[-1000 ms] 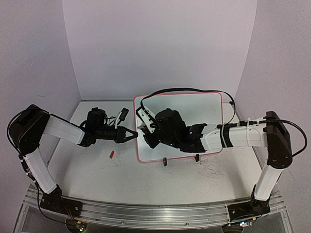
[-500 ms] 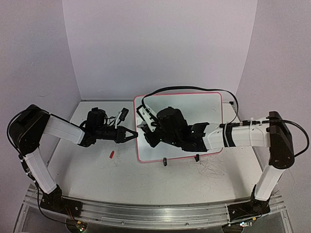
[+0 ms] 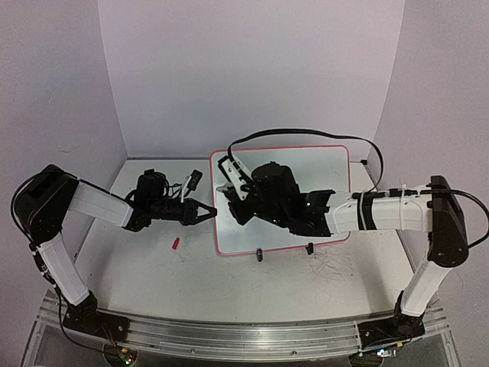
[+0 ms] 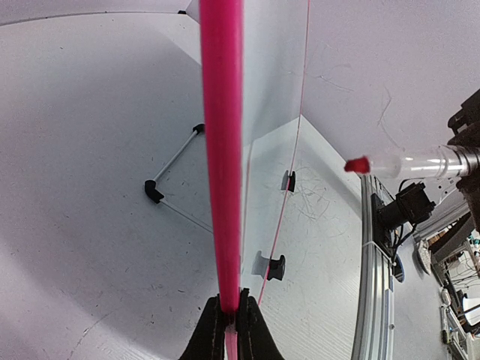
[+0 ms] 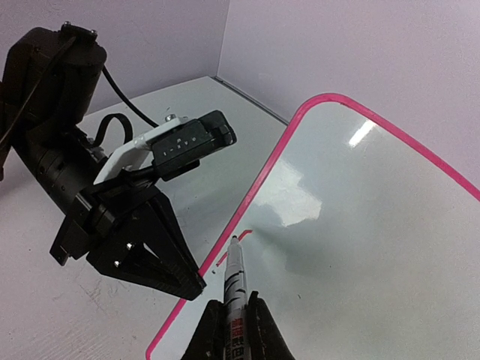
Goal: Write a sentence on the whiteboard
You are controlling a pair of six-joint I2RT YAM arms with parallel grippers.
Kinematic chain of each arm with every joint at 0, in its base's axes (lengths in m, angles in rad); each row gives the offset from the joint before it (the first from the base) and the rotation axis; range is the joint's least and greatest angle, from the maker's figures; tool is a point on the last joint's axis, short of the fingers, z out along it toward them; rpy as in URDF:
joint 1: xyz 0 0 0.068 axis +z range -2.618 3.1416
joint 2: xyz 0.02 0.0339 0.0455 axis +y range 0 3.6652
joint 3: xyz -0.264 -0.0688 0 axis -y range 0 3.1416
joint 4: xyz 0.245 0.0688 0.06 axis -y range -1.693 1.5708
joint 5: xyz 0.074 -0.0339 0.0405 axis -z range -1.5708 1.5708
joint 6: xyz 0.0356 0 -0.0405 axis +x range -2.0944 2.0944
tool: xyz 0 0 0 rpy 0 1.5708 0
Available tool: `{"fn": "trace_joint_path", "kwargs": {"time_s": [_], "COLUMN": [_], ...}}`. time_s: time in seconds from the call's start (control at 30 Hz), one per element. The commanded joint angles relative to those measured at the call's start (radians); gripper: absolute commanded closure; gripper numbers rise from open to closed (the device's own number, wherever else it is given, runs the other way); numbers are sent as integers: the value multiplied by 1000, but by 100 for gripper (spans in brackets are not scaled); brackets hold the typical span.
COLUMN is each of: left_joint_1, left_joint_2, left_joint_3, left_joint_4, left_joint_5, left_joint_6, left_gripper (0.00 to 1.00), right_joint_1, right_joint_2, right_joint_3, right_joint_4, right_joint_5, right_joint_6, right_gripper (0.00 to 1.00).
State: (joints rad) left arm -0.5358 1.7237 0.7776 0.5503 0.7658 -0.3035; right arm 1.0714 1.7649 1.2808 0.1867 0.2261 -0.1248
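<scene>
White table (image 3: 153, 275) bears the whiteboard (image 3: 321, 172) and a small red piece (image 3: 175, 243).

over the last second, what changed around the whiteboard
The right gripper, shut on the marker, drifted slightly rightward and toward the far side of the whiteboard, its elbow swinging outward. Nothing was taken or released. The left gripper stays clamped on the board's left rim; the small red piece is unmoved.

The left end effector (image 3: 212, 214) and right arm (image 3: 382, 214) crowd the whiteboard's (image 3: 325, 164) left side; open table (image 3: 229, 287) lies nearer.
</scene>
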Motion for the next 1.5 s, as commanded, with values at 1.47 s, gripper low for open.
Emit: {"fn": "trace_joint_path", "kwargs": {"time_s": [1.47], "left_joint_1": [-4], "left_joint_2": [-32], "left_joint_3": [18], "left_joint_4": [13], "left_joint_5": [15], "left_joint_6": [33], "left_gripper": [100], "right_joint_1": [-18], "right_joint_2": [75], "right_joint_3": [59], "right_joint_4": [33], "right_joint_5": [73], "right_joint_6": [-7], "right_gripper": [100]}}
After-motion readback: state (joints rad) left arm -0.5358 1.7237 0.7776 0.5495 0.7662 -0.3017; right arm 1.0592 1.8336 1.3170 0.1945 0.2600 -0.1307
